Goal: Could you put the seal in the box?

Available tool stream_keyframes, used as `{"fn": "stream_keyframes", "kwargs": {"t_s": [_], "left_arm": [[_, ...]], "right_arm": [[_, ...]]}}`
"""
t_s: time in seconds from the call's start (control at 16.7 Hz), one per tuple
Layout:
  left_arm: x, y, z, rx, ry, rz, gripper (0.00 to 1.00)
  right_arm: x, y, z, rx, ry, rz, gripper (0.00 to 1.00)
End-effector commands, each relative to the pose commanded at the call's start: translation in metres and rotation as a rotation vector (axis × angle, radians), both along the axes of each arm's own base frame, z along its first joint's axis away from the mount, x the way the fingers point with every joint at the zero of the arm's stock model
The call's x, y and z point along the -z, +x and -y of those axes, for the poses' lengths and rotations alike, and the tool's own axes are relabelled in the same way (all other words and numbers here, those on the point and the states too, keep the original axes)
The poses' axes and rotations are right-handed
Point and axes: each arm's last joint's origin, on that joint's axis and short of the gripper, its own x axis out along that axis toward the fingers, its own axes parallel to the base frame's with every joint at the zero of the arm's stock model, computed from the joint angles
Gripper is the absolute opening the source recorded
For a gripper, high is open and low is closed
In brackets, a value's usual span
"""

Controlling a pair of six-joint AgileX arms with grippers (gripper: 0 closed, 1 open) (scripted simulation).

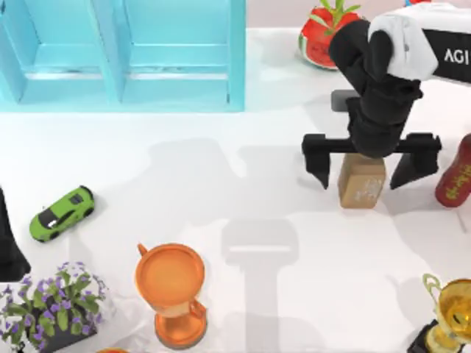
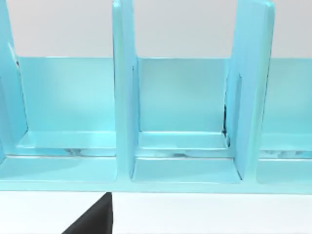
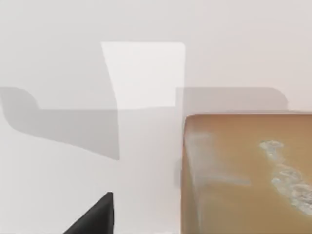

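The seal (image 1: 362, 182) is a small tan block with faint white marks, lying on the white table at the right. My right gripper (image 1: 363, 175) hangs open straight above it, one black finger on each side and both clear of the block. In the right wrist view the seal (image 3: 248, 170) looms close, with one fingertip (image 3: 97, 217) beside it. The box (image 1: 125, 51) is a light blue compartmented tray at the back left, and its open bays (image 2: 180, 141) face the left wrist camera. My left arm (image 1: 9, 243) is parked at the table's left edge, with one fingertip (image 2: 92, 222) set wide.
A red bottle (image 1: 454, 176) stands just right of the right gripper. A gold trophy (image 1: 449, 312) is at the front right and a watermelon planter (image 1: 324, 33) at the back. An orange cup (image 1: 171, 290), purple flowers (image 1: 51, 305) and a green toy car (image 1: 62, 213) occupy the front left.
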Motion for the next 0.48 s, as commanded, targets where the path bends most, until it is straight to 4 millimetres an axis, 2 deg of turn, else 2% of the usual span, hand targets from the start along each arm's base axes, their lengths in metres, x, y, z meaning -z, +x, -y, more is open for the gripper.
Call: {"fn": "stream_keyframes", "kwargs": {"t_s": [0.48], "left_arm": [[0.0,0.0,0.0,0.0,0.0,0.0,1.0]], "right_arm": [[0.0,0.0,0.0,0.0,0.0,0.0,0.32]]}}
